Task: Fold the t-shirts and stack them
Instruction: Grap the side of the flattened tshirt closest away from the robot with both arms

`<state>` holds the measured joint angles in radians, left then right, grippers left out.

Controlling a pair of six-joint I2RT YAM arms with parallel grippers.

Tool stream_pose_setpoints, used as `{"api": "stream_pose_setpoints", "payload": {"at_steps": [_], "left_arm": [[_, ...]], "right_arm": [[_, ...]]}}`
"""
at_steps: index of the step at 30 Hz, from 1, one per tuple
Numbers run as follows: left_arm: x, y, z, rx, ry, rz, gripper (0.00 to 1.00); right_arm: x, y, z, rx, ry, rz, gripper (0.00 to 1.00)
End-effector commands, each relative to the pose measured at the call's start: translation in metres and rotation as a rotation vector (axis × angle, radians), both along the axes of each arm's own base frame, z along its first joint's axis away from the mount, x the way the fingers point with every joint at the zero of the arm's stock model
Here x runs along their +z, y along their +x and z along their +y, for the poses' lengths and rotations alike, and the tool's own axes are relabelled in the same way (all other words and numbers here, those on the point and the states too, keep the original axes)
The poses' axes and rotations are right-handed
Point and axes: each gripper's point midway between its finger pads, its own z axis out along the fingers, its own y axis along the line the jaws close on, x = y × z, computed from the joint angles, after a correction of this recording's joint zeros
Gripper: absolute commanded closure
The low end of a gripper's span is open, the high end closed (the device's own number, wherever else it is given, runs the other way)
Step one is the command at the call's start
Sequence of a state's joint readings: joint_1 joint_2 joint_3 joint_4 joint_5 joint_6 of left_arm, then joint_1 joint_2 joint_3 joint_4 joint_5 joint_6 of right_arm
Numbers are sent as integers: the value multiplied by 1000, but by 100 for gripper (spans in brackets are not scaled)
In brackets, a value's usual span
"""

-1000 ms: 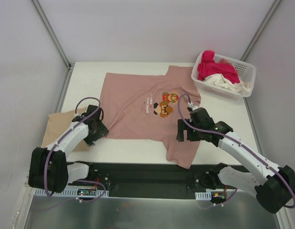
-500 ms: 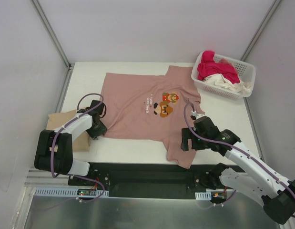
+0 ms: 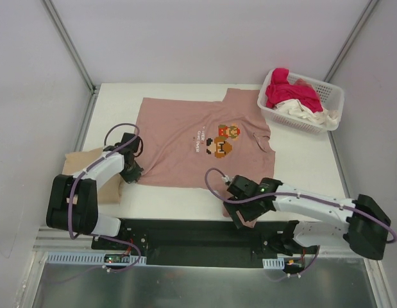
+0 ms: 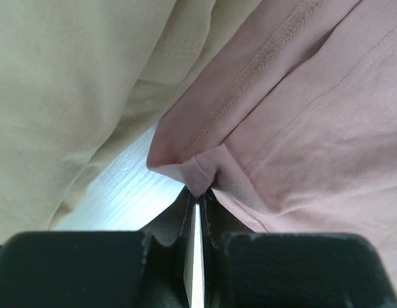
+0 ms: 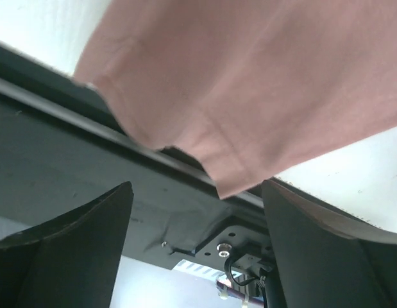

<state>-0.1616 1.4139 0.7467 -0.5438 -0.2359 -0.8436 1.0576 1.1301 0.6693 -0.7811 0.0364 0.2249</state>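
A dusty pink t-shirt [image 3: 185, 138] with a pixel-game chest print lies spread flat on the white table. My left gripper [image 3: 129, 172] is at its near left corner, shut on a small fold of the pink hem [image 4: 199, 183]. A tan t-shirt [image 3: 79, 170] lies folded just left of that corner, also visible in the left wrist view [image 4: 70, 83]. My right gripper [image 3: 240, 215] is open at the table's near edge. The pink sleeve end [image 5: 249, 77] hangs just beyond its fingertips, with no cloth between its jaws.
A white latticed basket [image 3: 333, 102] stands at the back right, holding a magenta-red t-shirt [image 3: 288, 93] and a cream t-shirt [image 3: 307, 114]. The black arm-mount rail [image 3: 185, 234] runs along the near edge, under the right gripper. White walls enclose the table.
My left gripper closed on the pink shirt's near left corner. My right arm swung down from beside the sleeve to its end at the table's near edge, jaws still wide.
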Motion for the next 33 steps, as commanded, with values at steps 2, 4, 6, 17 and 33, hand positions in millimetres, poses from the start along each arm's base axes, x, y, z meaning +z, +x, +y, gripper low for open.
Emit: {"api": "stream_pose_setpoints", "payload": {"at_steps": [2, 4, 6, 17, 33], "left_arm": [[11, -6, 5, 5, -5, -57, 100], [14, -7, 4, 3, -8, -71, 100], [15, -7, 3, 2, -17, -78, 100], [13, -28, -9, 7, -106, -107, 100], [56, -97, -27, 78, -297, -308, 100]], "right_arm": [[-5, 29, 22, 9, -48, -82, 21], [-12, 35, 21, 8, -98, -82, 23], [-21, 40, 18, -13, -142, -70, 33], [-10, 8, -20, -144, -150, -36, 99], [47, -81, -48, -59, -73, 116, 99]]}}
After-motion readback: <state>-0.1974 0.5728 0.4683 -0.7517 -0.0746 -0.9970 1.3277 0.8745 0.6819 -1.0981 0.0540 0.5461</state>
